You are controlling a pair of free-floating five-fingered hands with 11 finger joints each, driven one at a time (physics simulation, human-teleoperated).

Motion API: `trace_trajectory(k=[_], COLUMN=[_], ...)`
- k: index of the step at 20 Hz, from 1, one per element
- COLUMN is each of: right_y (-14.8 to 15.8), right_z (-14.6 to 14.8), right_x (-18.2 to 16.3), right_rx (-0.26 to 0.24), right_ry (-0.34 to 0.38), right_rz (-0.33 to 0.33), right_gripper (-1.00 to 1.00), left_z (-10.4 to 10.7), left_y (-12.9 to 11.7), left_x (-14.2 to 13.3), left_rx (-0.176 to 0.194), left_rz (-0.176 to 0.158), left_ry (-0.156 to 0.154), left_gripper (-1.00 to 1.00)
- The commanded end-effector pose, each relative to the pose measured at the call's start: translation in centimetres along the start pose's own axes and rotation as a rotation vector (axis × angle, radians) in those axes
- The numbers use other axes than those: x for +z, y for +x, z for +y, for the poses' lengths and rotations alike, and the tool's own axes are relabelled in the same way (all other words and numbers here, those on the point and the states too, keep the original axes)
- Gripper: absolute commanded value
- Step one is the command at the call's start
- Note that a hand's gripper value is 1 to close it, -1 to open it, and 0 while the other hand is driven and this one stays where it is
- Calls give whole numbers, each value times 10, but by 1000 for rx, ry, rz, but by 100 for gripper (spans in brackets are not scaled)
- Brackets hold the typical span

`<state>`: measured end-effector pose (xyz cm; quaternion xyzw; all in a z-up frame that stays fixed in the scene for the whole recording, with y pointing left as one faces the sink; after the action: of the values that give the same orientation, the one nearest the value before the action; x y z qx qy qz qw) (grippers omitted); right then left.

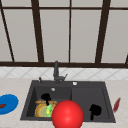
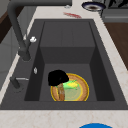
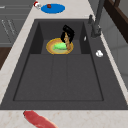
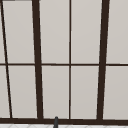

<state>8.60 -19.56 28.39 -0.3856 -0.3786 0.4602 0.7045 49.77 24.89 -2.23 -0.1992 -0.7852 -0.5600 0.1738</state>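
Note:
My left hand [image 1: 46, 97] is down in the left basin of the dark sink [image 1: 75, 83], over a yellow plate [image 1: 40, 111]. Its fingers are curled round a brown handle [image 2: 60, 92] that slants down onto the plate beside a green piece [image 2: 71, 85]. The left side view has this hand [image 2: 57, 77] at the plate's [image 2: 82, 91] far-left edge. From the right side the hand [image 3: 68, 31] sits above the handle [image 3: 66, 40] and plate [image 3: 51, 46]. My right hand [image 1: 95, 110] hangs over the sink's shallow right part, touching nothing.
A big red ball [image 1: 67, 115] shows close up in the front view. A blue plate [image 1: 7, 103] with a small red thing lies on the left counter. A long red object [image 1: 116, 104] lies on the right counter. The faucet [image 1: 56, 71] stands behind the basin.

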Motion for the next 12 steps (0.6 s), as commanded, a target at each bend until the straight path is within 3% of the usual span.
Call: trace_trajectory(k=[1,4,5,6,8,12], right_y=[0,0,0,0,0,0], right_z=[0,0,0,0,0,0], right_x=[0,0,0,0,0,0], right_rx=[0,0,0,0,0,0], right_ry=[0,0,0,0,0,0], right_rz=[0,0,0,0,0,0], right_gripper=[0,0,0,0,0,0], left_z=[-8,-10,-8,1,5,5], left_y=[-5,-6,-5,0,6,14], left_x=[3,2,1,-3,-10,-15], left_rx=[0,-1,-8,-26,-77,-92], left_rz=[22,6,-3,-1,-30,-63], left_ry=[41,65,69,152,134,104], left_gripper=[100,100,-100,-100,-100,-100])
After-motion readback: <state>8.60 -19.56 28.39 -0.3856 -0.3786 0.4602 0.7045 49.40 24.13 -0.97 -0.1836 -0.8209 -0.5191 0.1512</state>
